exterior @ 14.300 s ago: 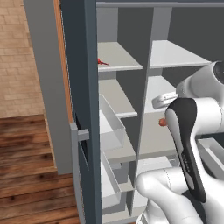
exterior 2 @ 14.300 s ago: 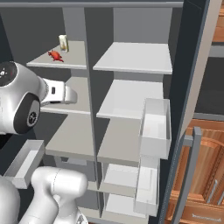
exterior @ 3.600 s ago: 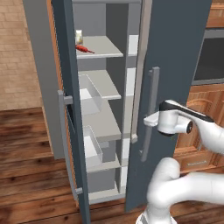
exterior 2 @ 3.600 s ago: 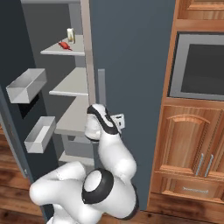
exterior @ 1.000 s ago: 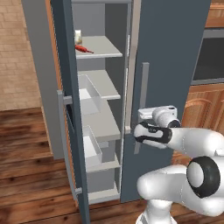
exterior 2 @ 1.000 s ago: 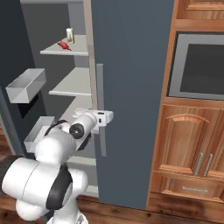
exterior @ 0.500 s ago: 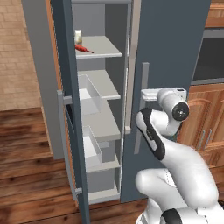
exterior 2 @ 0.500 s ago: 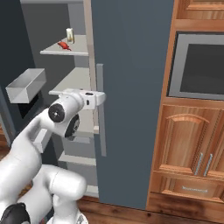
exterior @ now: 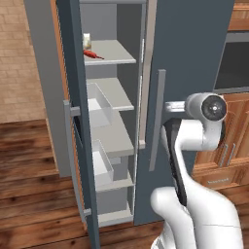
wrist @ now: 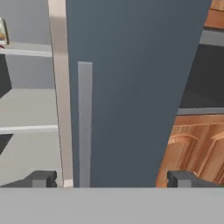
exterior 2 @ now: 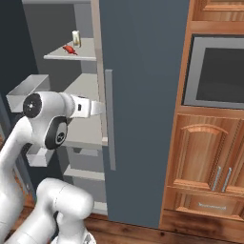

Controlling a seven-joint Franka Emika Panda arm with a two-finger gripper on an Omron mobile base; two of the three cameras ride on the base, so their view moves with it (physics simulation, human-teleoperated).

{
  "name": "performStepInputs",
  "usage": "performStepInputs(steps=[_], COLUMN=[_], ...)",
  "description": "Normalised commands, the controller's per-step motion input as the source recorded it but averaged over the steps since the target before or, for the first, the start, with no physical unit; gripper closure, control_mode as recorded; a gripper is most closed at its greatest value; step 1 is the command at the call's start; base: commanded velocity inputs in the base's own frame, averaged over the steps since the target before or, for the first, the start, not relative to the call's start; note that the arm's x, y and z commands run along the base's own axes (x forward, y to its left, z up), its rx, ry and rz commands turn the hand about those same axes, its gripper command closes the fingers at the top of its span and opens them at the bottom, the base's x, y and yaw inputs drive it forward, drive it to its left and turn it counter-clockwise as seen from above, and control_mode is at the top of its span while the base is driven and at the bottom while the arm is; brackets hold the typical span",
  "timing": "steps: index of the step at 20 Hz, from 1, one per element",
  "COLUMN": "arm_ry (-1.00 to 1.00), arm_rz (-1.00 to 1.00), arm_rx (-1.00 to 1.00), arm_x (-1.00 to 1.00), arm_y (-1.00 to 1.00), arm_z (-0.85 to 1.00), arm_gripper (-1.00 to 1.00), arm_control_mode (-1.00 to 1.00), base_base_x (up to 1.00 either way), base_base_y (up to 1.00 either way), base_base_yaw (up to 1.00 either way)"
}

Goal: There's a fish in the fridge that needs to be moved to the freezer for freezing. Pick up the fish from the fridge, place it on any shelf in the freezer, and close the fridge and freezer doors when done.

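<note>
At the far left of the left base view the freezer door is seen swung wide open, edge-on, with its bar handle on the outer face. Just to its right the freezer stands exposed, its light-grey shelves and clear bins in plain sight. On the top shelf a small red thing is seen lying flat beside a small pale jar; it may be the fish, though it is too small for that to be told with certainty.

Further right the fridge door is found shut or nearly so, its long vertical handle running down the face near the left edge. In the hand view this handle is seen upright, between the two fingers and left of their midline, with the door face directly ahead.

The gripper is held level at about mid-height of the handle, pointing at the fridge door, close to the handle. The fingers are spread wide, with nothing held between them. The forearm is carried roughly horizontal from a raised elbow, the arm folded back over the base.

It is judged that the fridge side is done with and that the open freezer door is what remains. That door lies to the robot's left of the gripper, its long axis vertical, so a swing leftward and around its outer face would be called for.
</note>
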Motion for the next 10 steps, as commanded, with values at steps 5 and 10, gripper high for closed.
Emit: performStepInputs(steps=[5,10], arm_ry=[0.07,0.05], arm_rz=[-0.01,0.00], arm_rx=[0.00,0.00], arm_x=[-0.83,-0.47], arm_y=[0.09,0.46], arm_z=[-0.39,-0.44], arm_gripper=[-1.00,-1.00], arm_control_mode=[-1.00,-1.00], base_base_x=[0.00,0.00], base_base_y=[0.00,0.00], base_base_yaw=[0.00,0.00])
